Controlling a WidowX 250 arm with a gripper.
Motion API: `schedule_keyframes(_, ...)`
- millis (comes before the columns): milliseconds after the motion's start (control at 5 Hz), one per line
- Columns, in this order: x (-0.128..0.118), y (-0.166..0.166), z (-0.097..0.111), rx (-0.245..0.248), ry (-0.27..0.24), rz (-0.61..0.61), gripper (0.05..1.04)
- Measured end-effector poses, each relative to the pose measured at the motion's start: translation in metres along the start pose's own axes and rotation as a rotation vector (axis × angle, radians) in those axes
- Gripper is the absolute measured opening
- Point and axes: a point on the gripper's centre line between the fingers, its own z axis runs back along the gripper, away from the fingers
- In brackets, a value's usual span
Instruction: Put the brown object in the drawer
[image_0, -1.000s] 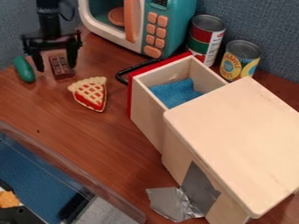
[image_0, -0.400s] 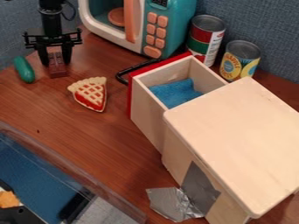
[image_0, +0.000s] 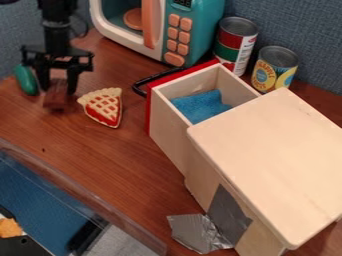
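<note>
Tool (image_0: 57, 91) grips brown object (image_0: 56, 99), well apart from drawer (image_0: 165, 117).

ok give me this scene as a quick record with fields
held: brown object, between the fingers of the end effector
lifted: cannot tell
drawer: open, blue cloth inside
near end effector: green toy, pie slice
beyond drawer: microwave, red-and-green can, yellow can
placement: not yet done
</note>
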Motion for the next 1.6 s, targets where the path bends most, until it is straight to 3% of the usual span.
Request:
schedule_keyframes(200, -0.020, -0.032, 0.054, -0.034, -0.082, -0.139, 0.583)
schedule_keyframes(600, -0.059, -0.100, 0.111, -0.094, -0.136, -0.343, 0.583)
schedule_keyframes(1000, -0.086, -0.166, 0.136, -0.139, -0.142, -0.491, 0.582)
schedule_keyframes(1200, -0.091, -0.186, 0.124, -0.138, -0.109, -0.514, 0.582)
schedule_keyframes(1600, -0.091, -0.187, 0.123, -0.132, -0.091, -0.497, 0.582)
